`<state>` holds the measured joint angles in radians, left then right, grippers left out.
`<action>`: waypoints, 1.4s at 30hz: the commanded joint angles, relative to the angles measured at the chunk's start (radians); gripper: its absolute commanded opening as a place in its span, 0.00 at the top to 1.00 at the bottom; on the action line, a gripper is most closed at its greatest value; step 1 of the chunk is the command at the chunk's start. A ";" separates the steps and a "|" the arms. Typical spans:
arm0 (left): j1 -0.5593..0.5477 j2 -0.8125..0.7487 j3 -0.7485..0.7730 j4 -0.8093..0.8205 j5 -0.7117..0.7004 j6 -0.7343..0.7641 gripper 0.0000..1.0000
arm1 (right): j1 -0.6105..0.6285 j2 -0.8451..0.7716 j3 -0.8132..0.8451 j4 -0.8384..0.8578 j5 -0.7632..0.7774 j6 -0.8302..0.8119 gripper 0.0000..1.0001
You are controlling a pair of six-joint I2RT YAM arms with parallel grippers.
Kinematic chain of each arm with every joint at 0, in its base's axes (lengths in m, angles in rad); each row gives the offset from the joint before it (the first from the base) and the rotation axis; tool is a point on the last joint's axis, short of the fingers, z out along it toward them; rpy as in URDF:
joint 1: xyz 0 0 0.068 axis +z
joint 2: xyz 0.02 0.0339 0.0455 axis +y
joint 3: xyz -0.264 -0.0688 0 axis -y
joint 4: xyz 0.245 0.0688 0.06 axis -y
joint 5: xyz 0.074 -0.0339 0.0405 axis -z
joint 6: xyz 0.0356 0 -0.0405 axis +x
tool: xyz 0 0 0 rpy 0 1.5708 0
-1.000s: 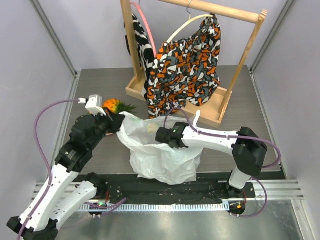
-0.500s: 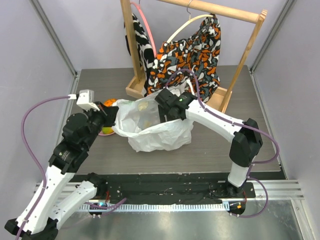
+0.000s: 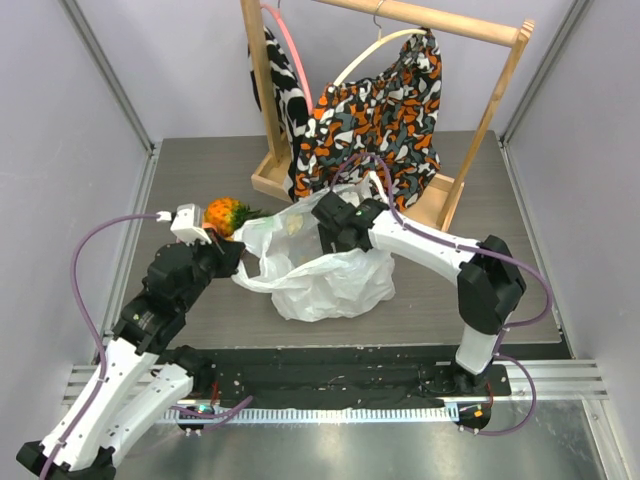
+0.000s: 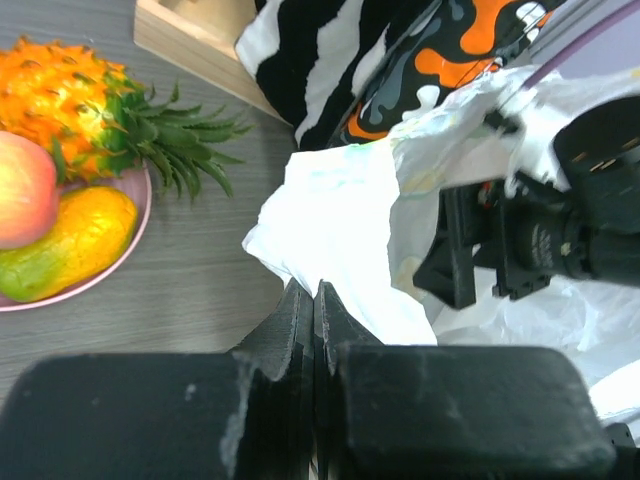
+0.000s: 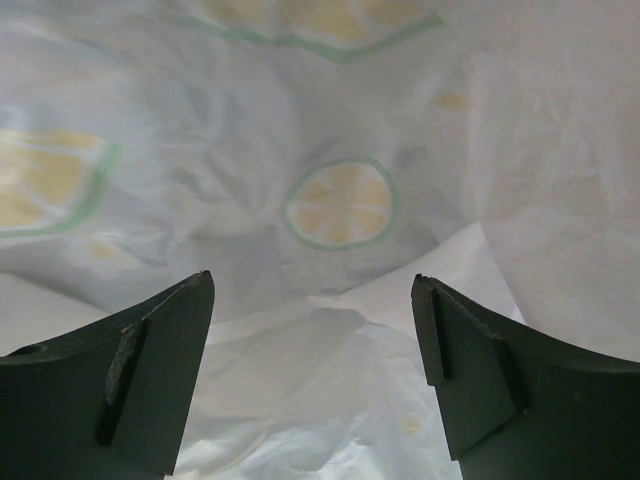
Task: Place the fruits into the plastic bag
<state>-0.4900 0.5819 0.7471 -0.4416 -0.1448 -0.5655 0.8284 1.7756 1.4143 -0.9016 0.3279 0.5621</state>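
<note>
The plastic bag (image 3: 335, 285) sits mid-way across the surface (image 3: 200, 160), mouth gaping toward the fruits (image 4: 55, 230) on their plate (image 4: 130, 235) at 10 o'clock. Opening it seems the step in hand, the left gripper (image 4: 315, 297) with jaws clenched on its rim, the right gripper (image 5: 311, 285) inside, jaws released. The pineapple (image 3: 224, 213) lies with its long axis 9-to-3, crown toward 3; next, the right gripper should close on the bag.
</note>
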 commanded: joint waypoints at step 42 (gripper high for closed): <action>-0.001 0.082 0.094 0.046 0.019 0.027 1.00 | 0.015 -0.179 0.618 -0.049 0.033 -0.226 0.18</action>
<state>-0.4900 0.6815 0.8021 -0.4171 -0.1230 -0.5579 0.8425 1.5265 1.9869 -0.9176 0.3042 0.4068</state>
